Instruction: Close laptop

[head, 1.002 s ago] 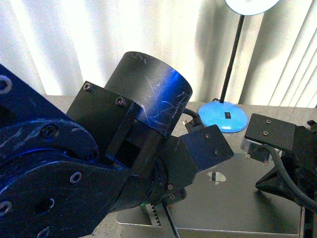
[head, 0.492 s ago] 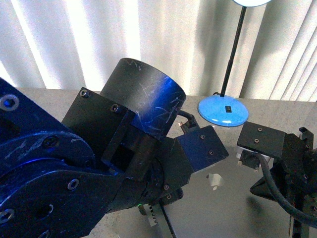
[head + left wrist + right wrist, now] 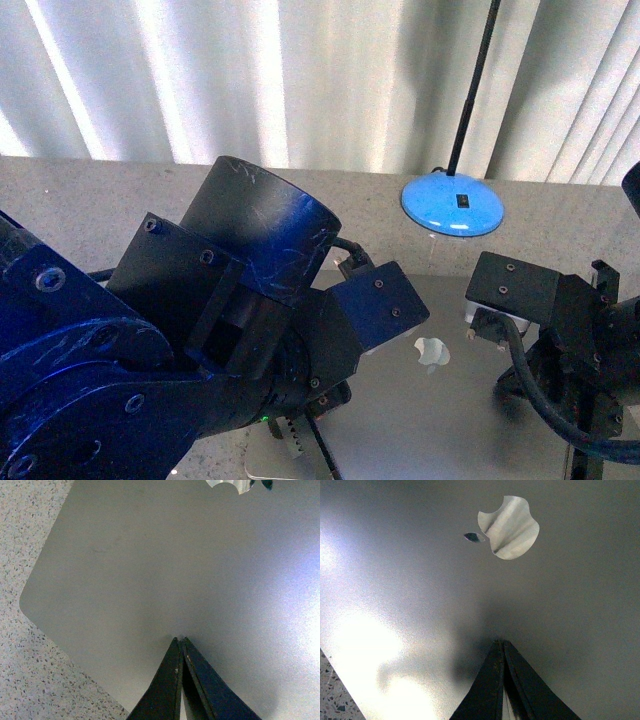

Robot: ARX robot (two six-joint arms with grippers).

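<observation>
The silver-grey laptop [image 3: 440,400] lies on the table with its plain lid facing up and the pale apple logo [image 3: 431,352] showing. The lid fills most of both wrist views [image 3: 165,575] [image 3: 420,580]. My left gripper [image 3: 179,639] is shut, its tip on or just above the lid near one rounded corner. My right gripper [image 3: 502,641] is shut, its tip on or just above the lid close to the logo [image 3: 510,527]. In the front view both arms hang over the laptop and hide the fingertips. Keys and screen are hidden.
A blue lamp base [image 3: 452,208] with a thin black stem [image 3: 475,85] stands behind the laptop. Pale vertical blinds [image 3: 250,80] close off the back. The speckled grey tabletop [image 3: 90,210] stretches to the left and shows in the left wrist view [image 3: 25,540].
The front view has tilted down: lamp and blinds now sit higher in the picture. Both arms have come lower over the lid, which now looks flatter.
</observation>
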